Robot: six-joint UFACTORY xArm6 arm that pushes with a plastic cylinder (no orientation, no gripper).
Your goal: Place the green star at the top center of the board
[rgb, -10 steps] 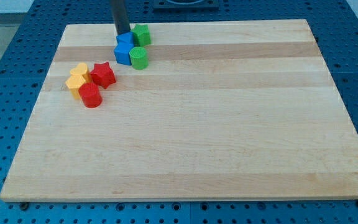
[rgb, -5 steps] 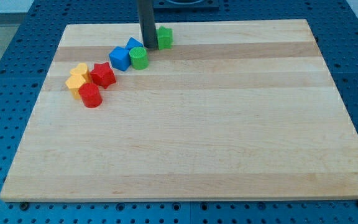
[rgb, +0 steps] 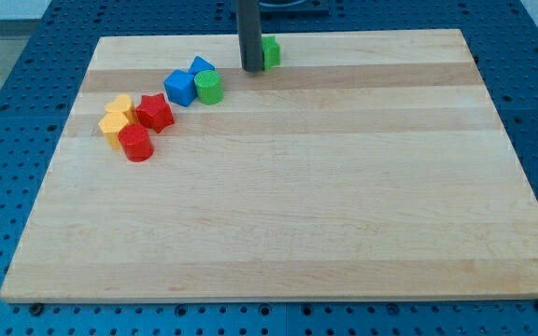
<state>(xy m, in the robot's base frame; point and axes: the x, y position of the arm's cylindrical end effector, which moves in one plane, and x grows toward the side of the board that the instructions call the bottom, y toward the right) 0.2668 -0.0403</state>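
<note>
The green star [rgb: 270, 51] lies near the board's top edge, about at its centre, partly hidden behind the rod. My tip [rgb: 251, 68] rests on the board against the star's left side. A green cylinder [rgb: 209, 87] sits lower left of the tip, touching two blue blocks [rgb: 181, 86], [rgb: 201, 66].
A cluster at the view's left holds a red star [rgb: 155, 112], a red cylinder [rgb: 136, 144] and two yellow blocks [rgb: 120, 105], [rgb: 113, 125]. The wooden board [rgb: 344, 187] lies on a blue perforated table.
My tip moved right along the top edge, pushing the green star right from beside the blue blocks to near the top centre. The two blue blocks shifted slightly.
</note>
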